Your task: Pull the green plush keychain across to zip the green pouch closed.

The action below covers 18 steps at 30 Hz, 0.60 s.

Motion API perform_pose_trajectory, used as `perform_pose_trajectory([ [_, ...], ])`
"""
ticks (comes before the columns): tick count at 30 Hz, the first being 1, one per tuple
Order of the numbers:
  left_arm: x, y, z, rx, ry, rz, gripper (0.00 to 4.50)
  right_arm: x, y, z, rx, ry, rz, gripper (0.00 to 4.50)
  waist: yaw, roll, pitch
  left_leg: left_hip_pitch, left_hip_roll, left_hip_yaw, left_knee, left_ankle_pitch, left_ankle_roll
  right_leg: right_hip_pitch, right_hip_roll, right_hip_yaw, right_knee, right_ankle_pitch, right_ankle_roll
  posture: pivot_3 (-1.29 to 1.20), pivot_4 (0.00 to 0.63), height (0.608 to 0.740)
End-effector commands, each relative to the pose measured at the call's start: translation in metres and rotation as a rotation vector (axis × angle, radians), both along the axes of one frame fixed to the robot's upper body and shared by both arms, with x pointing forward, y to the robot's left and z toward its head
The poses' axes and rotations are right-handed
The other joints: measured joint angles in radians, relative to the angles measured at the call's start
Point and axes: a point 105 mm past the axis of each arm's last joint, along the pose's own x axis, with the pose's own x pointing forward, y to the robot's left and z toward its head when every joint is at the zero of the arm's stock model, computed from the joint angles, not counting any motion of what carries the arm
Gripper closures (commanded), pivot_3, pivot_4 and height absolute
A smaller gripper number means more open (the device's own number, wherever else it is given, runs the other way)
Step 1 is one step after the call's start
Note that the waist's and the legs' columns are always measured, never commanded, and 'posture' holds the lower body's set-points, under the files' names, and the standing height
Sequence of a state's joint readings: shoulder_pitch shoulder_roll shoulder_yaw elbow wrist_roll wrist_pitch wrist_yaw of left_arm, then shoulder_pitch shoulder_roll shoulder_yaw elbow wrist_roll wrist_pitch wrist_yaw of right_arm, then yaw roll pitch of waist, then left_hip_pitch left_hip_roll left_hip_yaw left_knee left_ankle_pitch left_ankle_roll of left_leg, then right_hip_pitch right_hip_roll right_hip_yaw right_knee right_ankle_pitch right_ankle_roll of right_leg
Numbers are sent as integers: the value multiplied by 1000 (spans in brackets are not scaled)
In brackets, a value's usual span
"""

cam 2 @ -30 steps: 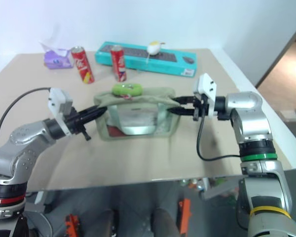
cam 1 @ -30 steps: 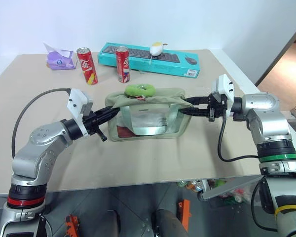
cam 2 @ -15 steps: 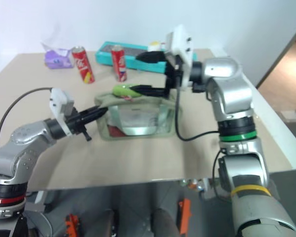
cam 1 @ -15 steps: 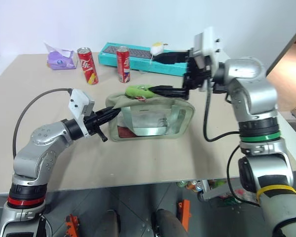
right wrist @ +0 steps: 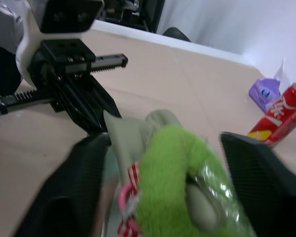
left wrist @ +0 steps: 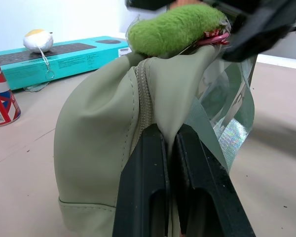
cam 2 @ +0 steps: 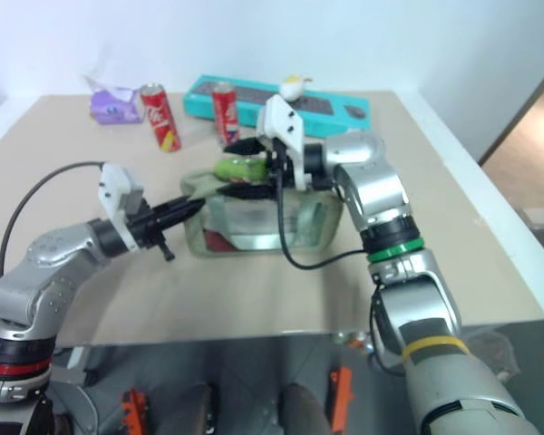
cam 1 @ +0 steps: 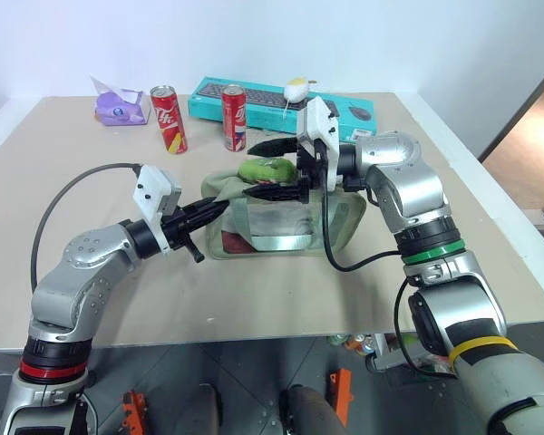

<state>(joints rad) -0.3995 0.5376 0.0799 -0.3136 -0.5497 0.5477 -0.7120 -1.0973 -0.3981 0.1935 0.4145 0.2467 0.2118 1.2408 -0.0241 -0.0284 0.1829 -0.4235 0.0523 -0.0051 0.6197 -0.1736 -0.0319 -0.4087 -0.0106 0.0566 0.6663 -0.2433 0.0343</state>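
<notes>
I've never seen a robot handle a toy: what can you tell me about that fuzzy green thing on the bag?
The green plush keychain is a small, bright lime, fuzzy toy, lying on top of the green pouch near its middle. A pink clip shows at one end. The right gripper has its open fingers on either side of it; whether they touch it is unclear.

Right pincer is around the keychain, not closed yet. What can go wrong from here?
1. The right pincer straddles the green plush keychain with its fingers still open; soft plush may slip out during the pull.
2. The left pincer pinches only a fold at the green pouch end; a hard pull might tear it free.
3. The pouch sags, so the zipper may snag.
</notes>
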Motion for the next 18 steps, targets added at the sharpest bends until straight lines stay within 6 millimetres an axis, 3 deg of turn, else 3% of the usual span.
perform_pose_trajectory([
  [1,-3,-5,0,13,-5,-23,4500,-2,-5,17,14,-50,4,2241,0,0,0,0,0,0,0,0,0,0,0,0,0,0,0,0,150,740],
  [7,-1,-5,0,15,-4,-23,4500,-3,-12,19,21,-46,-7,4297,0,0,0,0,0,0,0,0,0,0,0,0,0,0,0,0,150,740],
  [8,-1,-5,-1,17,-3,-24,4500,-3,-14,20,25,-42,-8,4435,0,0,0,0,0,0,0,0,0,0,0,0,0,0,0,0,150,740],
  [13,0,-6,-2,21,0,-28,4500,-4,-18,22,37,-43,-16,4435,1,0,0,0,0,0,0,0,0,0,0,0,0,0,1,0,150,740],
  [18,9,-3,2,-25,3,33,4500,-5,-25,36,96,-97,-44,4435,3,0,0,0,0,0,0,0,0,0,0,0,0,-1,1,0,150,740],
])
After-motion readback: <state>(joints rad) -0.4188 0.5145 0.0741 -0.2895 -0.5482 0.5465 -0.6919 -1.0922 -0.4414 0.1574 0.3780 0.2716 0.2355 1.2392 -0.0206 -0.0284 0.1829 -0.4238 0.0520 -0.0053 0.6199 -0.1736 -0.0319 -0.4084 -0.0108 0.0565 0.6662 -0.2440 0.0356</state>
